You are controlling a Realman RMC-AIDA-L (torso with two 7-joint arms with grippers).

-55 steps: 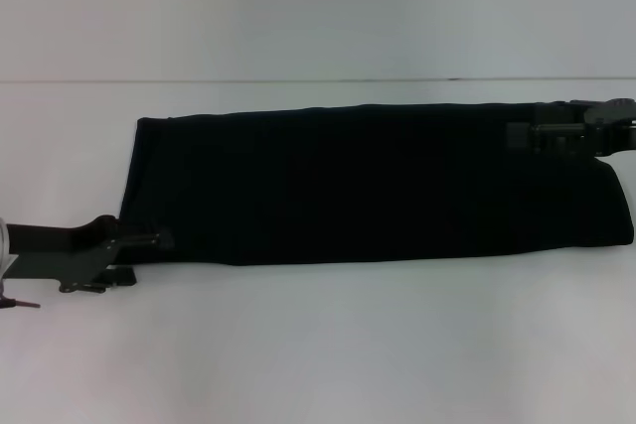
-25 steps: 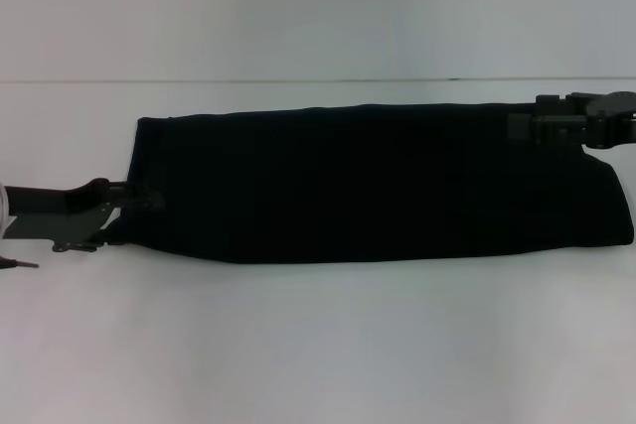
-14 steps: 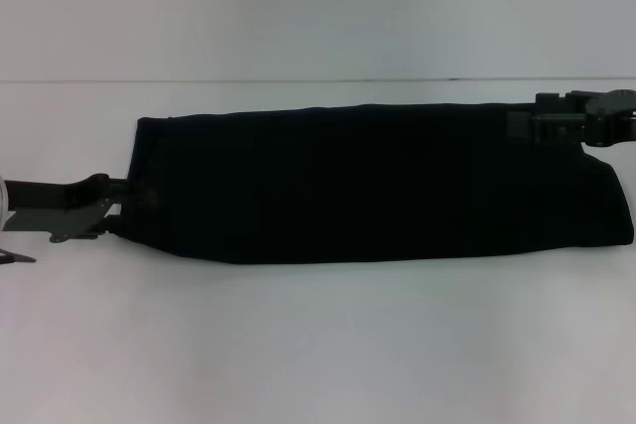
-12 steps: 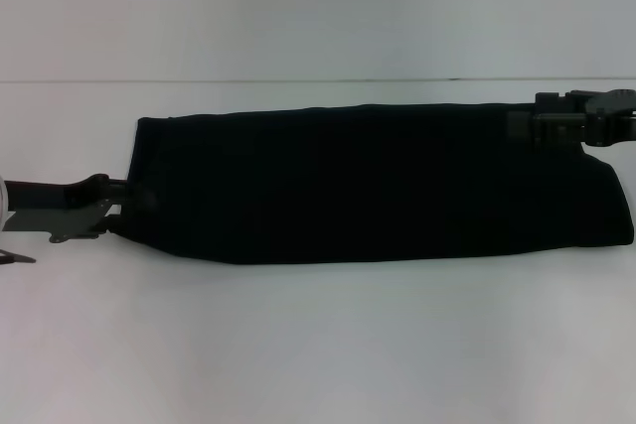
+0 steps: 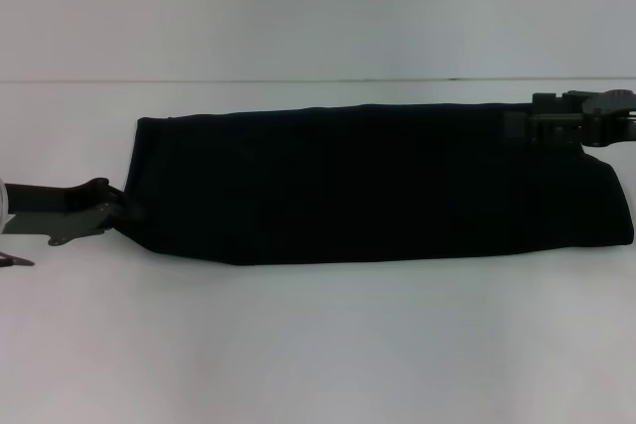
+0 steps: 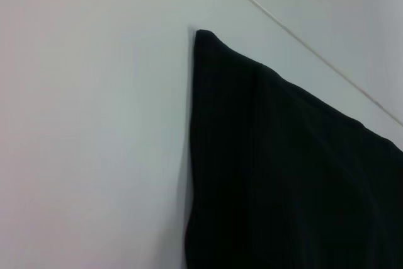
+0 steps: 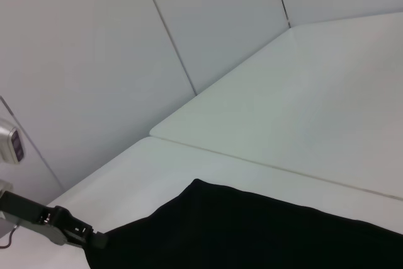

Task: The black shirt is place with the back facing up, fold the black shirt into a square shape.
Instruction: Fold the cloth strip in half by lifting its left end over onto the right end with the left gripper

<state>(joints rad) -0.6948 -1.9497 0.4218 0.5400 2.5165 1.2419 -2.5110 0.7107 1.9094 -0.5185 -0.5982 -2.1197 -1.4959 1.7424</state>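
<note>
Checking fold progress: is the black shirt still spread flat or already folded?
Folded lengthwise: the black shirt lies as a long narrow band, no sleeves showing. Not yet square.

One black shirt (image 5: 378, 181) lies folded into a long band across one white table (image 5: 318, 345). Two grippers are at it: the left gripper (image 5: 124, 213) at the shirt's left end, the right gripper (image 5: 532, 126) at its far right corner.

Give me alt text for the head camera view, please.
A black shirt, folded into a long band, lies across a white table. The left gripper is at its near left corner and the right gripper is over its far right corner.
</note>
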